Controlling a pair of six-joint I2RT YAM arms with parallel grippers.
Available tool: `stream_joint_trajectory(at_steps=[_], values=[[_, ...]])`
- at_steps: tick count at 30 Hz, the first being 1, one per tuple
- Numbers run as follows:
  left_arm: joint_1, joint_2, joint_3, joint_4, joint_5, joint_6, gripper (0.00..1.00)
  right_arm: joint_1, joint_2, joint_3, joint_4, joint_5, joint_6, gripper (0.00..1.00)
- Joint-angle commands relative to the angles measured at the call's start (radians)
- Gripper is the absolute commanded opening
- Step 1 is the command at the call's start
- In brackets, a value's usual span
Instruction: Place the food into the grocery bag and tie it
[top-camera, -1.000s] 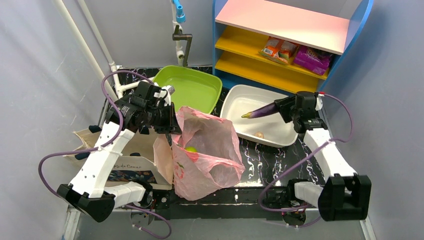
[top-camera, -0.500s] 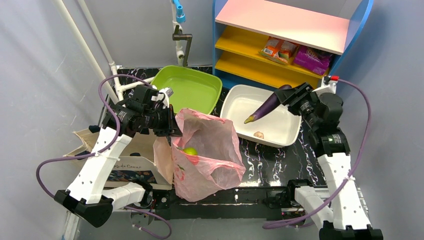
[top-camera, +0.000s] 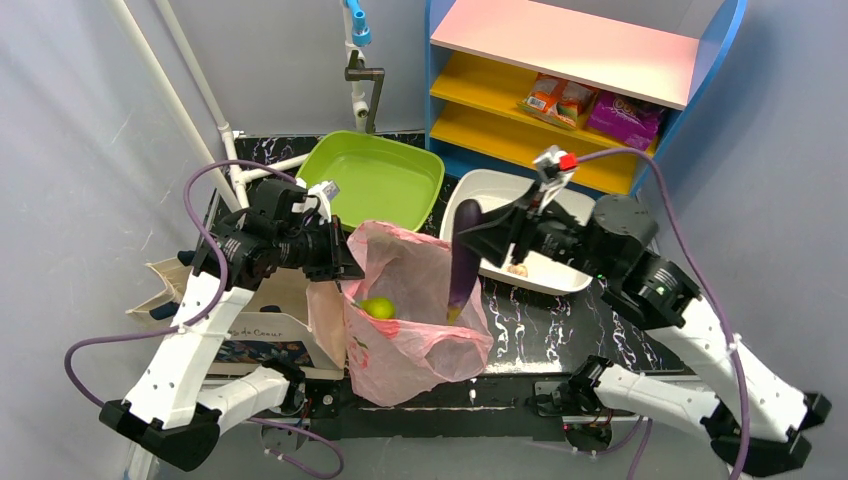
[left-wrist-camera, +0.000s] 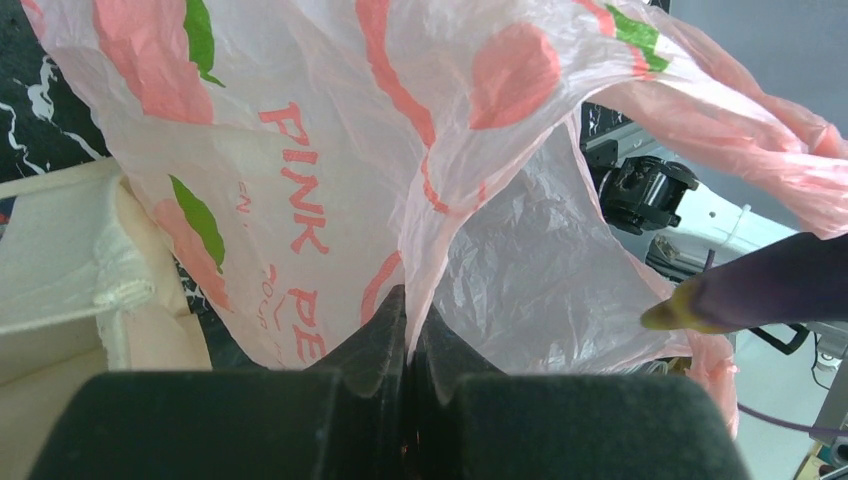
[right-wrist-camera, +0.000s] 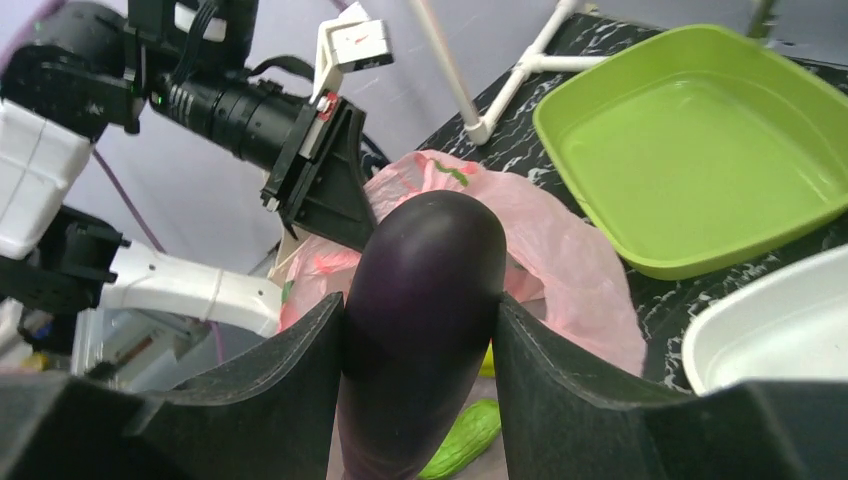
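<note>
Right gripper (top-camera: 480, 222): clamping eggplant (top-camera: 461, 268) by its fat end between both fingers, tip dangling at bag (top-camera: 425, 335) mouth.
Left gripper (top-camera: 343, 266): fingers pressed together, pinching bag rim.

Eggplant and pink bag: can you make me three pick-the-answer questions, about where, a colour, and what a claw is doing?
1. Where is the eggplant?
A. on the floor
B. hanging over the pink bag's mouth
C. under the bag

2. What colour is the fruit in the bag?
A. yellow-green
B. red
C. blue

3. The left claw is:
A. wide open
B. shut on the bag's edge
C. holding the eggplant

Answers: B, the right claw holds it tip-down above the opening; A, it shows through the opening; B, its fingers pinch the plastic.
</note>
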Motion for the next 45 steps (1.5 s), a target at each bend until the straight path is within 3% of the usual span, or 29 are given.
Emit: stream_joint_trajectory(at_steps=[1,9,16,19,25,34,40,45], values=[[0.003,-0.049,-0.028,-0.026,0.016,-0.015,0.00,0.192,0.088,0.060,0.063,0.179,-0.140,0.11],[0.003,-0.068,-0.031,-0.051,0.009,-0.009,0.00,0.302,0.216,0.107,0.104,0.203,-0.186,0.20],[0.003,-0.067,-0.034,-0.053,-0.002,0.000,0.00,0.328,0.299,0.191,0.050,0.127,-0.231,0.68],[0.003,-0.061,-0.033,-0.047,-0.002,0.000,0.00,0.335,0.317,0.217,0.025,0.105,-0.234,0.76],[0.003,-0.052,-0.036,-0.038,-0.006,0.002,0.00,0.342,0.336,0.269,-0.060,0.078,-0.241,0.81],[0.003,-0.055,-0.050,-0.027,0.000,0.000,0.00,0.342,0.322,0.280,-0.074,0.338,-0.394,0.84],[0.003,-0.048,-0.038,-0.031,0.001,-0.003,0.00,0.343,0.338,0.259,-0.162,0.353,-0.503,0.86],[0.003,-0.053,-0.046,-0.032,0.004,-0.003,0.00,0.340,0.351,0.248,-0.268,0.247,-0.592,0.87]])
